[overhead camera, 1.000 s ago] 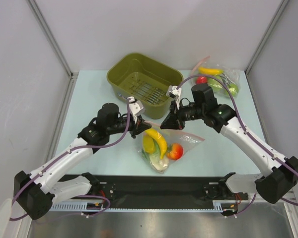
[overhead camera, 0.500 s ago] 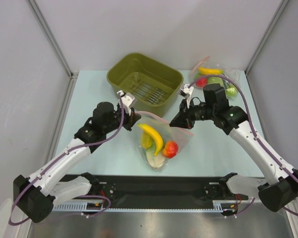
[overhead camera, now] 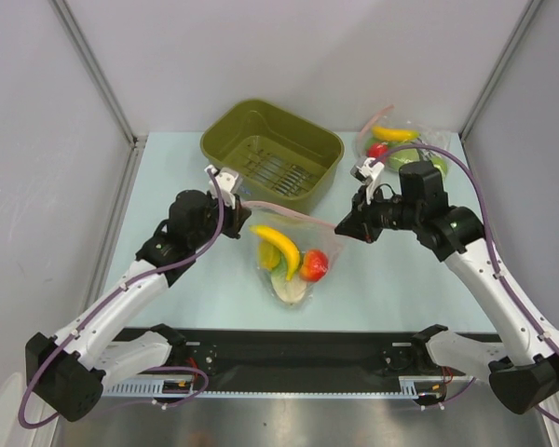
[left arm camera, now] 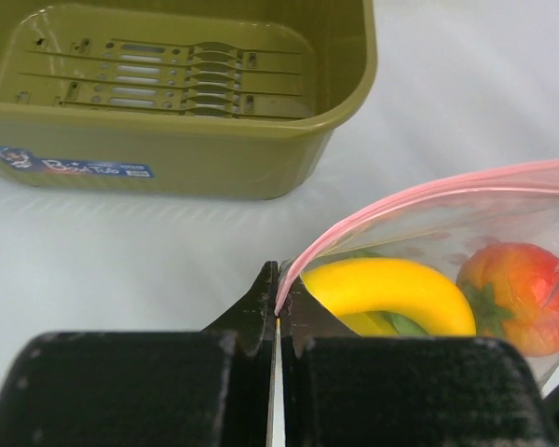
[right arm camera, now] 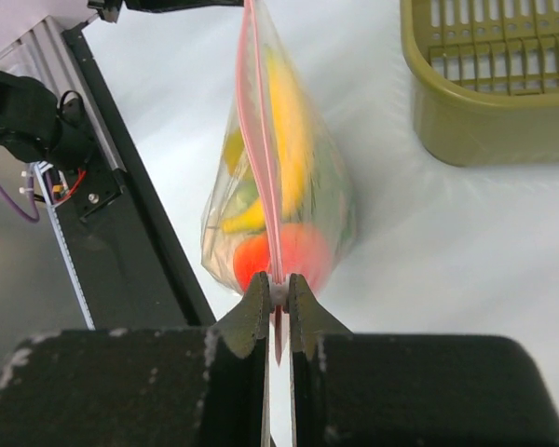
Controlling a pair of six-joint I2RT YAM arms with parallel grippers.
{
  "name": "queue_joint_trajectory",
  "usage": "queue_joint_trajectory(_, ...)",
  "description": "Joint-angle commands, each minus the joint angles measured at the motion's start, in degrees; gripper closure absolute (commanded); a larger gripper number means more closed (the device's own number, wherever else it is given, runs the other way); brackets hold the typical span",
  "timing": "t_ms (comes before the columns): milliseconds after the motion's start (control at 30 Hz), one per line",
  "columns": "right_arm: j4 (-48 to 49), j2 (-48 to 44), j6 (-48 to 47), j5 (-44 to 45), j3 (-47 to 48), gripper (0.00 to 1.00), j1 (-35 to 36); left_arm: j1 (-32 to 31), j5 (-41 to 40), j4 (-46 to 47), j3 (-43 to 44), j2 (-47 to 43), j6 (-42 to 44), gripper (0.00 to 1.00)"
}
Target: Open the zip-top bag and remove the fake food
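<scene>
A pale table [overhead camera: 168, 168] between grey walls carries an olive basket [overhead camera: 225, 130] at upper centre. Just below it in the frame hangs the zip-top bag [overhead camera: 293, 279], its pink strip stretched left to right. The left gripper [overhead camera: 237, 206] is clamped on the strip's left end and the right gripper [overhead camera: 341, 226] on its right end. The banana [overhead camera: 278, 244] and red fruit [overhead camera: 314, 265] sit inside, under the strip. Each arm is equally near, so the next pull probably runs along that axis

This is looking like a robotics lab cell: grey panels [overhead camera: 289, 47] on aluminium posts [overhead camera: 93, 70] are enclosing a pale table [overhead camera: 391, 279], and a left arm [overhead camera: 121, 298] and right arm [overhead camera: 494, 279] are sitting bolted along a black rail [overhead camera: 307, 352] (wiring [right arm camera: 67, 179] exposed).
</scene>
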Motion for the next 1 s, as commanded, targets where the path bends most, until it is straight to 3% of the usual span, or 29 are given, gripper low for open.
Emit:
queue_joint_trajectory(0,-2.53,-2.23,-1.14,3.09,0.84,1.00,-0.51,1.81,-5.58,0.49,-0.29,-1.57,-1.07,1.00)
queue_joint_trajectory(300,-6.13,-3.81,-1.58,6.60,1.37,1.00,-0.60,2.33,-5.41,0.49,-0.55,-1.92,-0.81,1.00)
queue_joint_trajectory(433,-7.10,-3.55,-1.66,6.00,2.77,1.00,-0.60,2.25,3.08,3.03,-1.95,-3.24,1.04,1.00)
queue_joint_trajectory(533,-7.80,-2.76,-1.58,5.47,4.44,0.85,-0.60,2.16,9.68,4.62,-2.57,-4.65,3.24,1.00)
queue_joint_trajectory(633,-7.37,-2.06,-1.75,5.29,6.73,0.60,-0.60,1.90,16.99,5.76,-3.01,-5.26,4.03,1.00)
queue_joint_trajectory(767,-6.58,-0.04,-2.19,4.42,9.80,0.52,-0.60,1.02,24.02,6.20,-3.01,-5.26,5.52,1.00)
queue_joint_trajectory(967,-2.80,3.92,-1.67,1.17,11.74,0.50,0.45,-0.56,25.18,5.50,-2.92,-5.35,6.75,1.00)
